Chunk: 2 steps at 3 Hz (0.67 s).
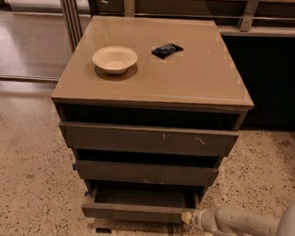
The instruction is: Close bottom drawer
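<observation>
1. I see a pale bowl [114, 59] on the cabinet [189, 82] top, left side.
2. The bottom drawer [137, 210] stands pulled out, low near the floor.
3. The gripper [187, 217] is at its right front corner; whether it is closed, I cannot tell.

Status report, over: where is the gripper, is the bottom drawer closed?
Gripper low right, at front right corner of dark grey-brown bottom drawer. Drawer open, tray visible. No obstacle seen.
</observation>
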{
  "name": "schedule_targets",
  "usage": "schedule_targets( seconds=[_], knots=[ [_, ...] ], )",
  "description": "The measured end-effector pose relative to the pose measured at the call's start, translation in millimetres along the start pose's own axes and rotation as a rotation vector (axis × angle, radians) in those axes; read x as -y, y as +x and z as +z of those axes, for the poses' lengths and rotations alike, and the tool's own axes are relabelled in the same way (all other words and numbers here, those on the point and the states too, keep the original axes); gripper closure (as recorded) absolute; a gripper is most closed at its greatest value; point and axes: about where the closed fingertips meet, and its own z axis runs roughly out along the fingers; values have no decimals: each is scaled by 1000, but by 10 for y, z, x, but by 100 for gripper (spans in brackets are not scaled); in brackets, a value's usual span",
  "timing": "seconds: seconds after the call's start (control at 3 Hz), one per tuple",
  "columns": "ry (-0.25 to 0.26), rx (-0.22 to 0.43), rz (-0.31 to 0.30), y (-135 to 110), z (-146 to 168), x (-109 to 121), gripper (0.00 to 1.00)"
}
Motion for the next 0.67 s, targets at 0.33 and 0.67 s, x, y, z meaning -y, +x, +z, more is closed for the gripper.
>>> schedule_targets(
  seconds=[0.33,0.67],
  knots=[
    [-11,-32,0,-73,191,149,100],
    [-14,-37,-17,-130,260,177,100]
  ],
)
